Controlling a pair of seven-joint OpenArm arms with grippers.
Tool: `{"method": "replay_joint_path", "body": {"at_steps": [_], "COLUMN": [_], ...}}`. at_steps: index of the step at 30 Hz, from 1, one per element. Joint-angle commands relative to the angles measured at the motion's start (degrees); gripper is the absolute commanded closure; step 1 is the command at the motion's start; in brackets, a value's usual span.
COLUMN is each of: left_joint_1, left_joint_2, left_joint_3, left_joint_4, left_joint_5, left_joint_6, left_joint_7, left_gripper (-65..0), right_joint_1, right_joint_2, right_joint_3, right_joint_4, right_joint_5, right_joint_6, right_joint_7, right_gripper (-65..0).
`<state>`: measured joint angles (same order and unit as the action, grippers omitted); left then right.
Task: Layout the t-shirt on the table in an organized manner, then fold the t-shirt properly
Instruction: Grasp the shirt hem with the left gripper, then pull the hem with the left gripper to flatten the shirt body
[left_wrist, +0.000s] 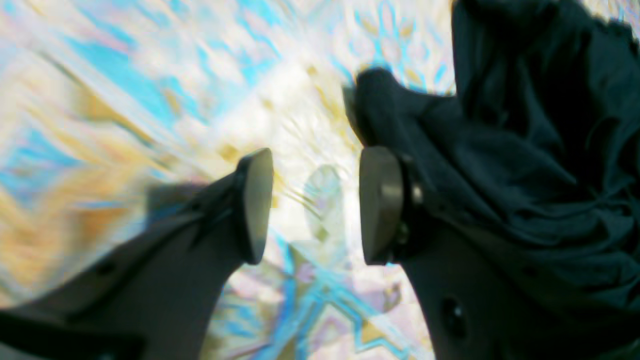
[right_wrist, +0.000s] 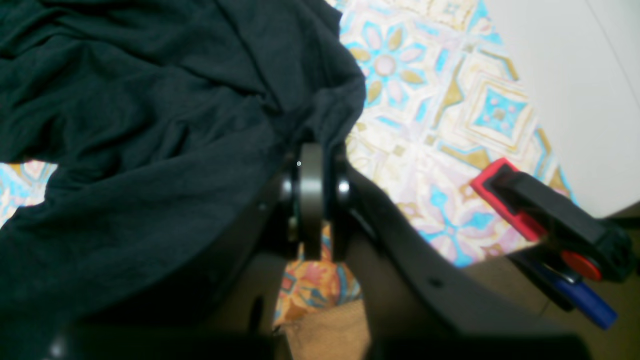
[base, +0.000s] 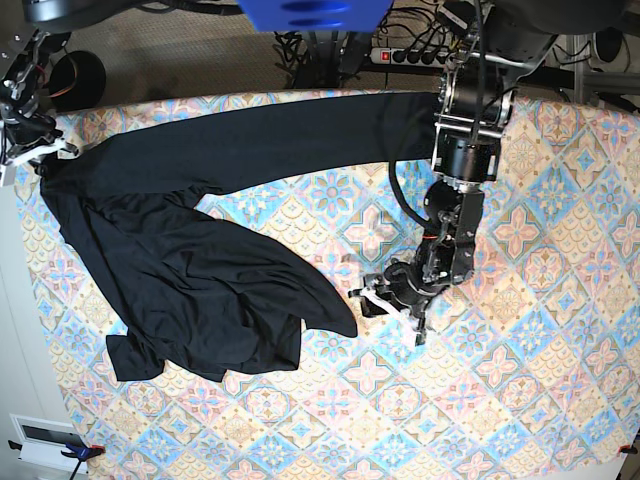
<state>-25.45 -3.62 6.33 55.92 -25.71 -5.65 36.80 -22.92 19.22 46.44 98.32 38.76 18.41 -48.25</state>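
a: containers do not figure in what we see; the table (base: 540, 330) carries only the t-shirt (base: 200, 270), and a red and black clamp (right_wrist: 545, 220) grips the cloth edge in the right wrist view.

b: garment condition: we record a plain black shirt, thin and creased. one long sleeve runs straight along the far edge. the body lies crumpled toward the base view's left, with a pointed flap reaching toward the centre.

a: left gripper (left_wrist: 315, 205): we see both jaws spread wide with bare patterned cloth between them. nothing is held. black fabric bunches just beside one finger (left_wrist: 380, 205). in the base view this gripper sits near the flap's tip.

b: right gripper (right_wrist: 312, 200): jaws pressed together, pinching a fold of the t-shirt at the far left corner of the table.
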Motion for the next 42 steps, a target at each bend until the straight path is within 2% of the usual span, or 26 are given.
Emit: {"method": "replay_joint_path", "body": {"at_steps": [1, 6, 9, 15, 16, 18, 21, 23, 24, 28, 33, 37, 42], "left_joint_1": [-2.28, -3.51, -5.62, -10.46, -10.81, -11.43, -11.60, -12.48, -12.66, -10.90, -4.83, 0.62, 8.97], "left_joint_2": [0.67, 3.75, 5.42, 8.50, 9.02, 9.64, 10.17, 9.90, 9.82, 5.68, -0.47, -4.25, -7.33], "left_joint_3": [-0.04, 0.40, 0.40, 0.49, 0.49, 0.49, 0.40, 0.40, 0.22, -0.04, -0.48, -6.28, -15.43], "left_joint_4": [-0.32, -4.18, -9.37, -22.65, -23.79, -23.88, -23.79, -23.70, -23.61, -15.53, 1.88, 12.52, 24.39], "left_joint_5": [-1.14, -0.61, -0.61, -0.61, -0.61, -0.61, -0.61, -0.70, -0.70, -1.14, -1.14, -1.14, -1.14], "left_joint_6": [-0.46, -0.46, -0.46, -0.46, -0.46, -0.46, -0.11, -0.02, -0.02, -0.02, -0.02, -0.02, -0.02], "left_joint_7": [-1.15, -4.75, -6.07, -12.14, -12.66, -12.93, -13.02, -13.02, -13.02, -12.05, -6.60, -2.47, 0.87], "left_gripper": [-27.7, -27.7, -27.6, -27.2, -25.9, -18.9, -1.4, 0.0, -1.5, 0.0, 0.0, 0.0, 0.0], "right_joint_1": [0.02, 0.02, 0.02, 0.02, 0.02, 0.02, -0.07, -0.07, -0.07, 0.02, 0.02, 0.02, 0.02], "right_joint_2": [1.22, 1.22, 1.22, 1.22, 1.22, 1.22, 1.22, 1.22, 1.22, 1.22, 1.22, 1.22, 1.22], "right_joint_3": [0.47, 0.47, 0.47, 0.47, 0.47, 0.47, 0.55, 0.55, 0.73, 0.73, 0.73, 0.73, 0.47], "right_joint_4": [1.15, 1.15, 1.15, 1.24, 1.24, 1.24, 1.24, 1.24, 1.24, 1.24, 1.24, 1.24, 1.24], "right_joint_5": [0.49, 0.49, 0.49, 0.49, 0.49, 0.49, 0.49, 0.49, 0.49, 0.49, 0.49, 0.49, 0.49], "right_joint_6": [0.27, 0.27, 0.27, 0.27, 0.27, 0.27, 0.27, 0.27, 0.27, 0.27, 0.27, 0.27, 0.27], "right_joint_7": [1.26, 1.26, 1.26, 1.26, 1.26, 1.26, 1.26, 1.26, 1.26, 1.26, 1.26, 1.26, 1.26], "right_gripper": [0.0, 0.0, 0.0, 0.0, 0.0, 0.0, 0.0, 0.0, 0.0, 0.0, 0.0, 0.0, 0.0]}}
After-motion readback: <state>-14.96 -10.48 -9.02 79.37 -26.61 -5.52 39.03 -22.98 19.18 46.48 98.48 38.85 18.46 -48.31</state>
